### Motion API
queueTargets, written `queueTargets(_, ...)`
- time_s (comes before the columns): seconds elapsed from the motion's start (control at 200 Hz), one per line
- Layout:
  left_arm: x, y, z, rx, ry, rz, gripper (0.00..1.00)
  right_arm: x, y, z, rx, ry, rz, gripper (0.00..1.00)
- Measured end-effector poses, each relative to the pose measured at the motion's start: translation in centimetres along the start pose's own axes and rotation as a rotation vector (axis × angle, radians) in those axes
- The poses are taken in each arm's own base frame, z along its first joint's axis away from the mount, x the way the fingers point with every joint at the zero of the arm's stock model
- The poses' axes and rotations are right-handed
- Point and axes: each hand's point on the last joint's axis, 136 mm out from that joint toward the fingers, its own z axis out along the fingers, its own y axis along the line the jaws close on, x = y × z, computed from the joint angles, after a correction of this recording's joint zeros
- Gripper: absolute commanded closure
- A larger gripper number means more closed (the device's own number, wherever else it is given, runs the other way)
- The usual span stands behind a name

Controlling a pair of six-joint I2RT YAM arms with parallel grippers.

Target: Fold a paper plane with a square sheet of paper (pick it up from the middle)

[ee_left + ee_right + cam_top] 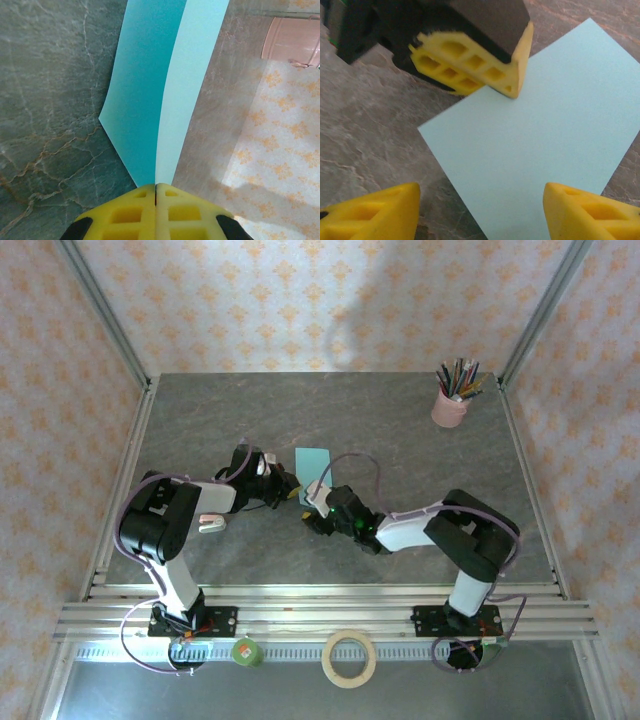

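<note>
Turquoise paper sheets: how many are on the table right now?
1. The turquoise sheet sits mid-table, one edge pinched in the shut left hand; the open right hand hovers over it. The two shades in the left wrist view look like one folded sheet.

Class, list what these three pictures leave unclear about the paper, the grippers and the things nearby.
Top view: the near edge of the square sheet of paper hides under the arms; the pens are too small to count.
Left wrist view: the frame cuts off the sheet's far end and the pink cup; the left gripper covers the pinched part.
Right wrist view: the bottom edge cuts off the fingers of the right gripper.
</note>
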Motion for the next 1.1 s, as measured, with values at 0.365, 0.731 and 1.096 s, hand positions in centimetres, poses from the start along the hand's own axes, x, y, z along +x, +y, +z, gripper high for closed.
queueTargets(0.365, 0.4, 0.0, 0.2, -0.004, 0.010, 0.003, 1.00, -1.3, -1.3, 0.4, 0.075, -0.045, -0.047, 0.50)
queueTargets(0.731, 0.8, 0.1, 0.3, -0.012, 0.019, 0.009, 1.00, -1.6, -1.1, 0.4, 0.069, -0.059, -0.053, 0.68)
queueTargets(1.096, -1.1, 1.2, -1.1, -0.070, -0.045, 0.014, 0.70, -1.7, 0.4, 0.4, -0.017, -0.064, -0.032, 0.97)
